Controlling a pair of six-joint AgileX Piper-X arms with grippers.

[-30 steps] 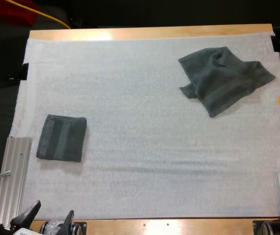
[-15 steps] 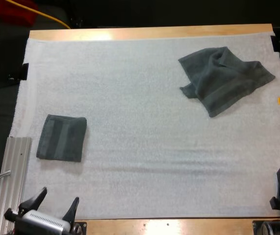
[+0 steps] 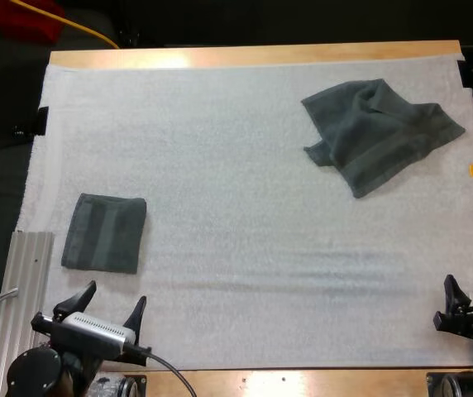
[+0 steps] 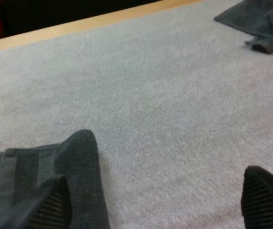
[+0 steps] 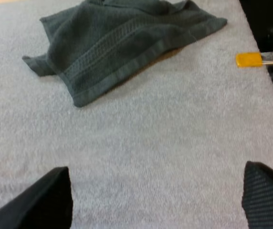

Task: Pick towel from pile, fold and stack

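Note:
A crumpled dark grey-green towel [image 3: 379, 132] lies at the far right of the white mat [image 3: 236, 207]; the right wrist view has it [image 5: 122, 40] well ahead of my fingers. A folded towel [image 3: 104, 232] rests flat near the mat's left side, and in the left wrist view it [image 4: 46, 181] lies just ahead of one fingertip. My left gripper [image 3: 111, 303] hovers open over the mat's near left edge, just short of the folded towel. My right gripper [image 3: 472, 296] stands open at the near right corner, far from the crumpled towel.
A ribbed metal rail [image 3: 21, 306] runs along the mat's near left side. The wooden table edge [image 3: 253, 55] borders the far side. Bare mat spreads across the middle between the two towels.
Both arms have come forward from the near edge onto the mat, the left toward the folded towel, the right up along the right edge. Neither towel has moved.

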